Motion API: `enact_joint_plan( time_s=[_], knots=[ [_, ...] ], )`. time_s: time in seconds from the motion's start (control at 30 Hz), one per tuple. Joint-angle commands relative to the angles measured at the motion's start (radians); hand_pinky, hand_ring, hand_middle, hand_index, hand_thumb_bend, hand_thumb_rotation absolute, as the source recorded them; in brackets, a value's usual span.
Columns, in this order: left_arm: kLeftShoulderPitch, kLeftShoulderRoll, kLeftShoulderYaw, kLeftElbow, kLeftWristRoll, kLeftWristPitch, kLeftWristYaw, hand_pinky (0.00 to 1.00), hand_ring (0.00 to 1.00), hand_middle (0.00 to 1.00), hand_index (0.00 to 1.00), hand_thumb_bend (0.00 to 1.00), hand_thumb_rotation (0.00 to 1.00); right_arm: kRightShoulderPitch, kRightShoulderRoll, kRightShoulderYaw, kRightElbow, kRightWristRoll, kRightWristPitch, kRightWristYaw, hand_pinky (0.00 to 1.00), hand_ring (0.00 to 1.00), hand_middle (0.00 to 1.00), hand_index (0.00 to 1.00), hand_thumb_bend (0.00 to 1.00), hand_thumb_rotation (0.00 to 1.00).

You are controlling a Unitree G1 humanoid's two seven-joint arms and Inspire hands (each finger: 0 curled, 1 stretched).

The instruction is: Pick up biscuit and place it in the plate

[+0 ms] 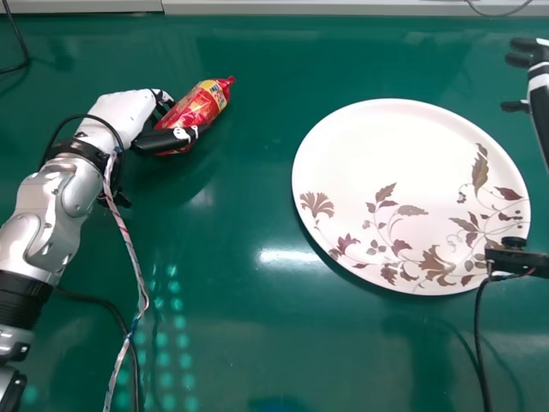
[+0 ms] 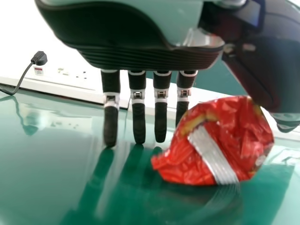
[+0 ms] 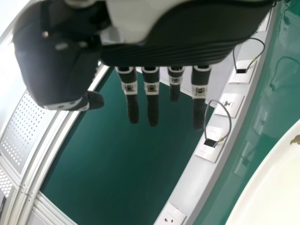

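Note:
My left hand (image 1: 120, 116) is at the upper left of the head view, its thumb along the near side of the red biscuit packet (image 1: 199, 105) and its fingers at the far side, partly hidden. In the left wrist view, the left hand (image 2: 137, 105) has straight fingers pointing down to the table, and the crinkled end of the packet (image 2: 220, 140) lies between them and the thumb. A white plate (image 1: 386, 172) with brown leaf patterns lies right of centre. My right hand (image 1: 539, 81) is at the right edge; in the right wrist view the hand (image 3: 152, 101) has straight fingers.
The green table (image 1: 232, 343) carries the packet and plate. Cables (image 1: 129, 249) hang beside the left forearm. A black fixture (image 1: 515, 257) with a cable overlaps the plate's right rim. White socket strips (image 3: 220, 126) run along the table's edge.

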Motion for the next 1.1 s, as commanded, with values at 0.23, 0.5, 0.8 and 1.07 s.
enact_joint_plan(
  time_s=[0.23, 0.5, 0.8, 1.07],
  knots=[
    [-0.001, -0.001, -0.097, 0.098, 0.034, 0.072, -0.106, 0.28, 0.44, 0.50, 0.51, 1.00, 0.28, 0.011, 0.009, -0.002, -0.047, -0.014, 0.037, -0.006, 0.66, 0.76, 0.82, 0.84, 0.38, 0.52],
    [-0.024, -0.008, -0.109, 0.146, -0.004, 0.056, -0.114, 0.11, 0.30, 0.44, 0.51, 0.51, 0.00, -0.001, 0.038, -0.006, -0.056, -0.002, 0.056, -0.015, 0.68, 0.79, 0.86, 0.85, 0.38, 0.51],
    [-0.019, 0.003, -0.100, 0.133, -0.046, 0.048, -0.130, 0.12, 0.38, 0.44, 0.51, 0.49, 0.00, -0.006, 0.048, -0.007, -0.055, 0.005, 0.053, -0.016, 0.69, 0.80, 0.86, 0.86, 0.38, 0.48],
    [-0.002, 0.020, -0.089, 0.120, -0.087, -0.001, -0.119, 0.13, 0.39, 0.44, 0.51, 0.49, 0.00, -0.014, 0.053, -0.008, -0.053, 0.008, 0.056, -0.019, 0.69, 0.80, 0.86, 0.86, 0.36, 0.47]
  ],
)
